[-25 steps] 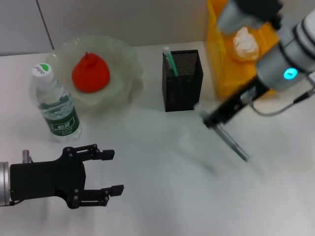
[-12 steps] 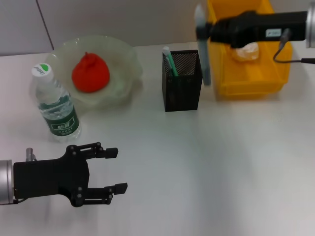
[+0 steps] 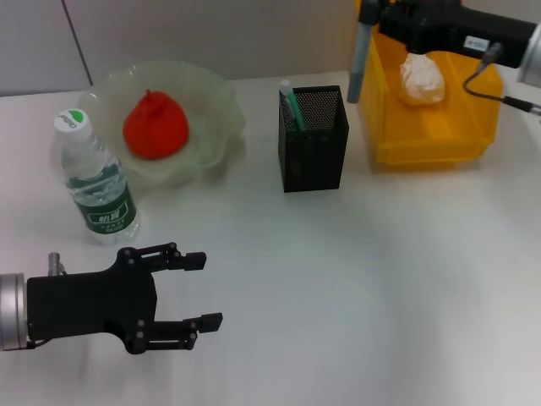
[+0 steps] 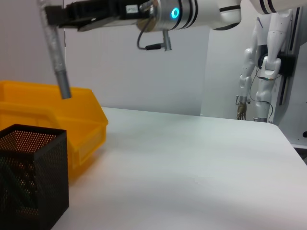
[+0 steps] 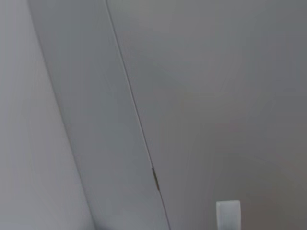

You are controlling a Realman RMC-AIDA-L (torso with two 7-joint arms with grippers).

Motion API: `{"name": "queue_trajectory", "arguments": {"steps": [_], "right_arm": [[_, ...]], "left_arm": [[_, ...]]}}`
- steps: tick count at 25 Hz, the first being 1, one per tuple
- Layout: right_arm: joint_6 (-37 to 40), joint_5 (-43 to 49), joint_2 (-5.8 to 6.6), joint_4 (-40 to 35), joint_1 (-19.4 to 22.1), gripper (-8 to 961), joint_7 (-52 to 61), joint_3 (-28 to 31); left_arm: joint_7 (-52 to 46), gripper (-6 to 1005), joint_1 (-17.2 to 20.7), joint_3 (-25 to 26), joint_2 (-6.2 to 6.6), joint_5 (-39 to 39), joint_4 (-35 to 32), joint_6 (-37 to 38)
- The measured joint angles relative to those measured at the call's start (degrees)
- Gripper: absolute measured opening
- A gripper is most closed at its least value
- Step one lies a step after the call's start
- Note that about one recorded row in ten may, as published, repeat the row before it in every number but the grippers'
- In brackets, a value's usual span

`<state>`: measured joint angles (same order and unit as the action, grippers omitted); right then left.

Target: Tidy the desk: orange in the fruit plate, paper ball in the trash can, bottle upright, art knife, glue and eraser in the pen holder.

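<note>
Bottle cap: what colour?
White with a green mark on top; the bottle cap shows best in the head view.

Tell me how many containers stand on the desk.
3: the green bowl at the back left with the orange, the black mesh cup in the middle, the yellow bin at the back right.

A white desk point(image 3: 355, 279) meets a plain grey panelled wall point(image 5: 201, 96) — evenly lit, shadows soft.

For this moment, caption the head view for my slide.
Right gripper holds a grey pen-like tool upright between black mesh pen holder and yellow trash can.
</note>
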<state>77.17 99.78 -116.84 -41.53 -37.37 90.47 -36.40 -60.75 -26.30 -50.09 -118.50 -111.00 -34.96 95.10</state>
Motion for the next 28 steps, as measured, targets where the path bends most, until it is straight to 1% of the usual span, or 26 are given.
{"name": "queue_trajectory", "arguments": {"steps": [2,4,5,7,9,13,19,28], "right_arm": [[-1.8,-0.1,-0.42,1.1,-0.6,140,-1.1,-0.2],[-4.6,-0.1,-1.23,3.3,-1.7,140,-3.0,-0.2],[-4.6,-0.1,-1.23,3.3,-1.7,140,-3.0,-0.2],[-6.0,-0.1,-1.83,4.5,-2.3,139,-4.6,-0.2],[-6.9,-0.3,-2.14,6.1,-2.9,139,-6.4,-0.2],[-8.5,-2.2,-2.23,10.5,-3.9,139,-11.0,-0.2],[-10.4,-6.2,-2.25,15.3,-4.1,140,-19.0,-0.1],[-12.8,-6.3,-2.43,17.0,-4.1,140,-20.7,-0.3]], "left_arm": [[0.1,802,0.0,0.0,0.00,0.0,0.1,0.0],[0.1,802,0.0,0.0,0.01,0.0,0.1,0.0],[0.1,802,0.0,-0.1,0.01,0.0,0.1,0.0],[0.1,802,0.1,-0.3,0.02,0.0,0.1,0.0],[0.1,802,0.1,-0.4,0.02,0.0,0.1,0.0],[0.1,802,0.2,-0.4,0.02,0.0,0.2,0.0],[0.4,802,0.0,-0.1,0.18,0.0,1.3,0.0],[0.5,802,-0.1,-0.1,0.20,0.0,1.3,-0.1]]}}
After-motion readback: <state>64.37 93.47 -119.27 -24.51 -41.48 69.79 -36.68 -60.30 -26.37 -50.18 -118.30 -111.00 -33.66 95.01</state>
